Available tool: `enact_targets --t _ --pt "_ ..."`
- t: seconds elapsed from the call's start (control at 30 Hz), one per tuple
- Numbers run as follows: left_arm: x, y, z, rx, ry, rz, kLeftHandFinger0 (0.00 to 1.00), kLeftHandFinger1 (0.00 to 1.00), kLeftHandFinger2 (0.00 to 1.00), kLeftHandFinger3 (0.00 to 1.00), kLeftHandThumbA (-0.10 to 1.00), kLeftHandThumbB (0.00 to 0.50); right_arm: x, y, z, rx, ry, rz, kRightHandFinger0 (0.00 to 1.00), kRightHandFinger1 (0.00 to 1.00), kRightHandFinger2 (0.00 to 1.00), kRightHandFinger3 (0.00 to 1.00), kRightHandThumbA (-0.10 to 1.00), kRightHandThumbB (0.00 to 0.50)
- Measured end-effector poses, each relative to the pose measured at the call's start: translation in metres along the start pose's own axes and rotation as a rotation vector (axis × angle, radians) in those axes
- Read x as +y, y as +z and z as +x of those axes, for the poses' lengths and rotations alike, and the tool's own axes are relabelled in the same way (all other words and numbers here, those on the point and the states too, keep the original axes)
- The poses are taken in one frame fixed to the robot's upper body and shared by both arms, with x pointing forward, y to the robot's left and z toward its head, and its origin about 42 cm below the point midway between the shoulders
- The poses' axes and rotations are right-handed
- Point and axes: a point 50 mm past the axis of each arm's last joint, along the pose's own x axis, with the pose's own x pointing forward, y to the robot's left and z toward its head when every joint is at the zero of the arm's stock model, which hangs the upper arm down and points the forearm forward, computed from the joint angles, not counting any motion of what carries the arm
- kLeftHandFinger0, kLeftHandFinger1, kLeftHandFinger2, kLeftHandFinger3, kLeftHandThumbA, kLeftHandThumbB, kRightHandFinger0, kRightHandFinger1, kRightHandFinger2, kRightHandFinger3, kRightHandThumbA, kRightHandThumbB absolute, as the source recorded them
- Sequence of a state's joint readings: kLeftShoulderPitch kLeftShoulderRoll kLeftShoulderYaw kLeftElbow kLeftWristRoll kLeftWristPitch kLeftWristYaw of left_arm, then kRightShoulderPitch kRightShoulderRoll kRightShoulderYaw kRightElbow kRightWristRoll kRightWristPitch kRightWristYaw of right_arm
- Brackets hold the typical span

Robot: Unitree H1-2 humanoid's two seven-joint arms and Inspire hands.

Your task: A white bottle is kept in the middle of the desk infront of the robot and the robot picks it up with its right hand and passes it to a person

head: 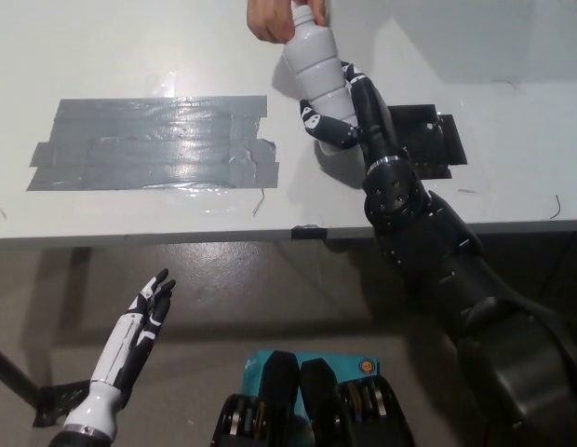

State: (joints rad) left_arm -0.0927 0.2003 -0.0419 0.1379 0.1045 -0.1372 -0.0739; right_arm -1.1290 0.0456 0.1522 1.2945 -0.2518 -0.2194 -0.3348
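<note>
My black right hand is shut on the lower part of a white ribbed bottle, holding it above the grey desk, tilted toward the far edge. A person's hand at the top of the picture grips the bottle's neck and cap. My white left hand rests low at the lower left, below the desk's front edge, with its fingers apart and nothing in it.
A patch of grey tape strips lies on the desk to the left. A black mat sits under my right forearm. Thin wire bits lie near the front edge.
</note>
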Motion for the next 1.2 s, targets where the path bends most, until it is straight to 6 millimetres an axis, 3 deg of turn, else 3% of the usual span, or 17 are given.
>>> enact_targets --t 0.03,0.07,0.27,0.53,0.6,0.7,0.87,0.9,0.93,0.97,1.03,1.2 --pt "0.000 0.000 0.000 0.000 0.000 0.001 1.00 1.00 1.00 1.00 0.94 0.111 0.000 0.000 0.000 0.000 0.001 0.001 0.99 1.00 1.00 1.00 0.39 0.464" --pt "0.000 0.000 0.000 0.000 -0.001 0.001 1.00 1.00 1.00 1.00 0.94 0.098 0.000 0.000 0.000 -0.001 0.008 0.004 1.00 1.00 1.00 1.00 0.57 0.499" --pt "0.000 0.000 0.000 0.000 -0.002 0.001 0.99 1.00 1.00 1.00 0.93 0.107 -0.001 -0.001 0.001 -0.003 0.093 0.011 1.00 1.00 1.00 1.00 0.76 0.500" --pt "0.000 0.000 0.000 -0.001 -0.007 0.001 0.99 1.00 1.00 1.00 0.92 0.090 -0.008 0.012 0.006 -0.057 0.112 0.016 1.00 1.00 1.00 1.00 0.82 0.500" --pt "0.000 0.000 0.000 -0.001 -0.007 0.001 0.98 1.00 1.00 1.00 0.92 0.095 -0.010 0.017 0.007 -0.075 0.110 0.022 1.00 1.00 1.00 1.00 0.81 0.500" --pt "0.000 0.000 0.000 -0.001 -0.007 0.001 0.99 1.00 1.00 1.00 0.94 0.112 -0.012 0.023 0.008 -0.099 0.105 0.036 1.00 1.00 1.00 1.00 0.90 0.500" --pt "0.000 0.000 0.001 -0.001 -0.007 0.001 0.96 1.00 1.00 1.00 0.94 0.118 -0.020 0.036 0.009 -0.162 0.083 0.048 1.00 1.00 1.00 1.00 0.89 0.500" --pt "0.000 0.000 0.001 -0.001 -0.007 0.001 0.95 1.00 1.00 1.00 0.94 0.115 -0.022 0.038 0.009 -0.174 0.077 0.051 1.00 1.00 1.00 1.00 0.87 0.500" --pt "0.000 0.000 0.001 -0.002 -0.008 0.001 0.94 1.00 1.00 1.00 0.94 0.126 -0.025 0.039 0.008 -0.188 0.069 0.056 1.00 1.00 1.00 1.00 0.95 0.500" --pt "0.000 0.001 0.001 -0.002 -0.007 0.000 0.94 1.00 1.00 1.00 0.94 0.121 -0.029 0.042 0.005 -0.212 0.058 0.064 1.00 1.00 1.00 1.00 0.91 0.500" --pt "0.000 0.001 0.001 -0.003 -0.007 0.000 0.93 1.00 1.00 1.00 0.92 0.074 -0.036 0.044 0.001 -0.243 0.041 0.072 1.00 1.00 1.00 1.00 0.89 0.500" --pt "0.000 0.001 0.001 -0.003 -0.011 -0.002 0.93 1.00 1.00 1.00 0.94 0.092 -0.060 0.047 -0.014 -0.318 -0.022 0.100 1.00 1.00 1.00 1.00 0.92 0.500"
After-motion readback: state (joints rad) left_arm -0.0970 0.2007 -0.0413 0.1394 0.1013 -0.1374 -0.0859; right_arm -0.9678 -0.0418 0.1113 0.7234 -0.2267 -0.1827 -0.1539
